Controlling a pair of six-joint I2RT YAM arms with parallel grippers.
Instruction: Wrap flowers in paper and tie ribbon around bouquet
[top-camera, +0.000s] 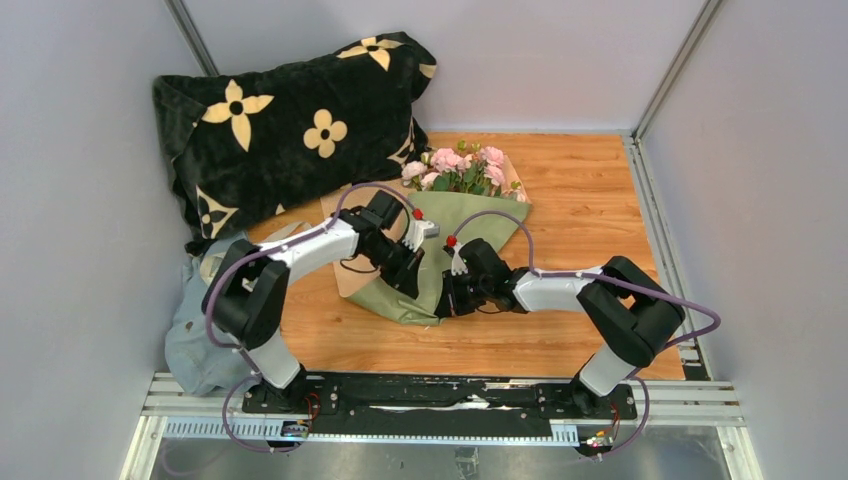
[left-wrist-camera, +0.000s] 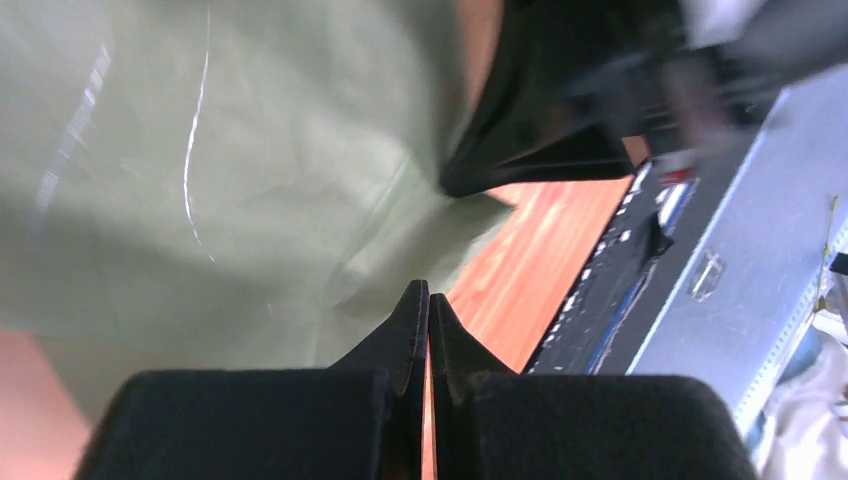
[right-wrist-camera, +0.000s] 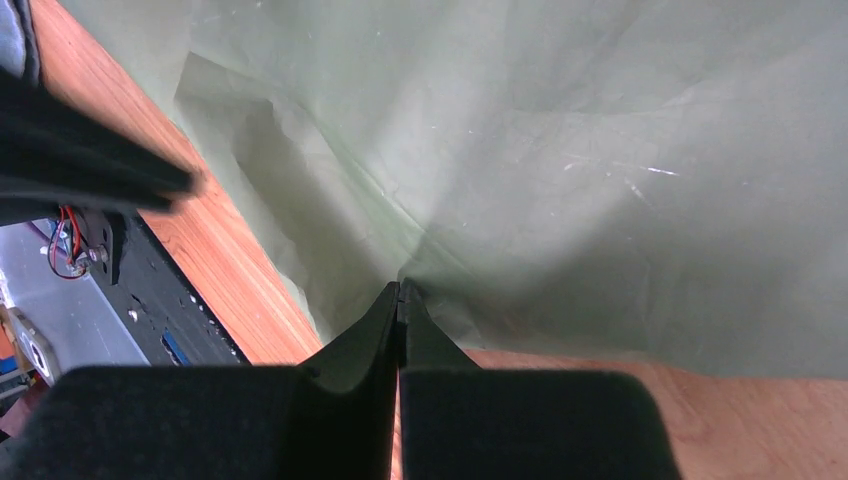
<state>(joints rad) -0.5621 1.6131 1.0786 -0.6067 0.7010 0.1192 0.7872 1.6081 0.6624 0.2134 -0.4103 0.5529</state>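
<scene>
Pink and cream rose bunch (top-camera: 458, 168) lies just beside black flower-print pillow (top-camera: 290, 130), wrapped in olive-green paper sheet (top-camera: 460, 225). Left gripper (left-wrist-camera: 428, 298) fully closed at the sheet's edge farthest from pillow, nothing seen between fingers. Right gripper (right-wrist-camera: 400, 292) closed, tips against sheet; whether it pinches paper, cannot tell.

Olive-green paper (right-wrist-camera: 600, 150) looks thin, matt and creased, with faint shiny scuffs. The counter (top-camera: 590, 190) is smooth, slightly glossy wood. The pillow (top-camera: 290, 120) is plush cloth. The left end effector (left-wrist-camera: 428, 292) is matt black plastic.
</scene>
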